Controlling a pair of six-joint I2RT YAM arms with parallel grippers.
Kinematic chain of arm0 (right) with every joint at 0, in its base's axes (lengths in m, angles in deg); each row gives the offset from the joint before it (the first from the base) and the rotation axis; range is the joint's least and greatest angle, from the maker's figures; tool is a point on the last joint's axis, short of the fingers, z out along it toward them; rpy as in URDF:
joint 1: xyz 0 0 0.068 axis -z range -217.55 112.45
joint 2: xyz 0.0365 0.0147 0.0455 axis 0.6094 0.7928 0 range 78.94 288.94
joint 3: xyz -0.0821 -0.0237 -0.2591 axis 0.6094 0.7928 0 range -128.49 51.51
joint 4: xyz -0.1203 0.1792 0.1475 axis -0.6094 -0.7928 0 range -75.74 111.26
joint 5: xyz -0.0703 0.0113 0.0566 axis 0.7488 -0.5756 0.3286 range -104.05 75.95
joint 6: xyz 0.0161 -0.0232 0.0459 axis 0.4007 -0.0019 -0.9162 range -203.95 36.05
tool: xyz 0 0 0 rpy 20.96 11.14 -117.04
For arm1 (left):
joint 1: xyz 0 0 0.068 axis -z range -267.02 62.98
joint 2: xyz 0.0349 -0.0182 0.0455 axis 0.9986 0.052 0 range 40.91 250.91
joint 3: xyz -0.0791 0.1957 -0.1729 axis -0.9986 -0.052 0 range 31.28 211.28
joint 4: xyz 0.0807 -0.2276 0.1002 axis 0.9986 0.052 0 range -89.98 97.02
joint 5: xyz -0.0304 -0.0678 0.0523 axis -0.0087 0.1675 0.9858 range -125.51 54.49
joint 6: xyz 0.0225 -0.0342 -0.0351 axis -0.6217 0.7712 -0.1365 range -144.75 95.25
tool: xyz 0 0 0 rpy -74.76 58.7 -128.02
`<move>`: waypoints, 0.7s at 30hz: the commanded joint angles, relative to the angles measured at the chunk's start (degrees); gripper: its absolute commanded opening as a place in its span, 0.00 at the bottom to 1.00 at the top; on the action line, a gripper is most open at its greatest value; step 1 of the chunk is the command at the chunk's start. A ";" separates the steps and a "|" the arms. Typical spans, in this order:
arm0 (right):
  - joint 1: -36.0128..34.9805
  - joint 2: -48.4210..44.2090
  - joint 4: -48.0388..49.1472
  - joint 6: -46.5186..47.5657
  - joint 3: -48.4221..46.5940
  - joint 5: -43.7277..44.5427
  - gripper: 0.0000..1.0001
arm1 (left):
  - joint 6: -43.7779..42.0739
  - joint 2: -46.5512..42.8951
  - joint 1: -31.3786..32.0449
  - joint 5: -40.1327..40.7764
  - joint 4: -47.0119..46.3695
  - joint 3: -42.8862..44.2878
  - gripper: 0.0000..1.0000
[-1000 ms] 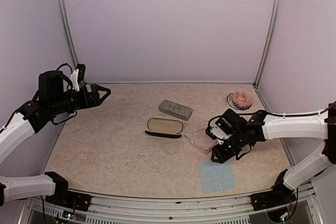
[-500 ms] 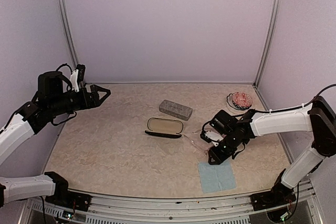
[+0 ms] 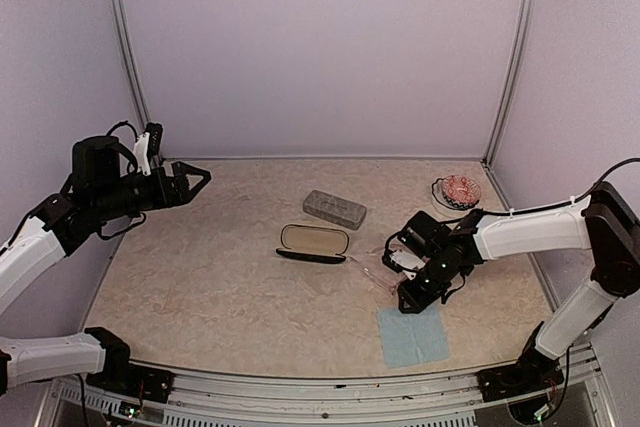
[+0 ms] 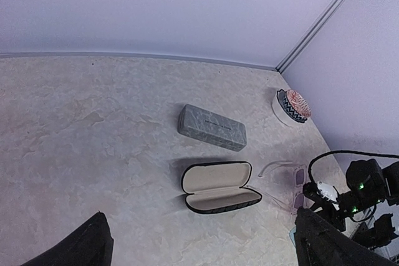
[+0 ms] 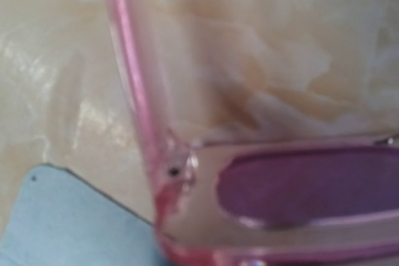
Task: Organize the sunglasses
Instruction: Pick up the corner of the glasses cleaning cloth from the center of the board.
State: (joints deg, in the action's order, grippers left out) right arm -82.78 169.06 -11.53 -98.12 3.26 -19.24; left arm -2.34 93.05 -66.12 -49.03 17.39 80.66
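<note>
One pair of pink sunglasses (image 4: 298, 179) right of the open black case (image 3: 313, 243)
Lilac walls (image 3: 320, 47) enclose our marbled table (image 3: 200, 287). Far left, the left gripper (image 3: 200, 180) hangs spread. Low over the sunglasses, the right gripper (image 3: 408, 295) hides its grip; we cannot tell. We should pinch the frame's corner and lift level.

Closed grey case (image 4: 212, 128), open black case (image 4: 219, 187) nearer, pink sunglasses (image 4: 293, 182) beside it
</note>
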 commanded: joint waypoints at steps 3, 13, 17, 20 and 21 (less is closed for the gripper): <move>0.06 0.91 1.07 -0.15 -1.15 1.04 0.30 | -0.97 -0.37 -0.52 -0.46 -0.71 -0.61 0.99; -0.97 1.90 0.76 -0.57 -0.65 1.57 0.19 | -0.97 -0.55 -0.52 -0.50 -0.64 -0.61 0.99; -1.38 2.01 0.78 -0.93 -0.54 2.09 0.16 | -0.97 -0.49 -0.52 -0.59 -0.54 -0.61 0.99; -1.81 2.13 0.66 -1.00 -0.53 2.20 0.11 | -1.03 -0.55 -0.52 -0.59 -0.50 -0.63 0.99; -1.89 2.20 0.64 -0.98 -0.59 2.28 0.10 | -1.05 -0.63 -0.52 -0.55 -0.50 -0.68 0.99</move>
State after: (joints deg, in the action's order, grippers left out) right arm -83.76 170.03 -10.88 -98.58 3.24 -17.40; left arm -2.34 93.05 -66.12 -49.03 17.43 80.42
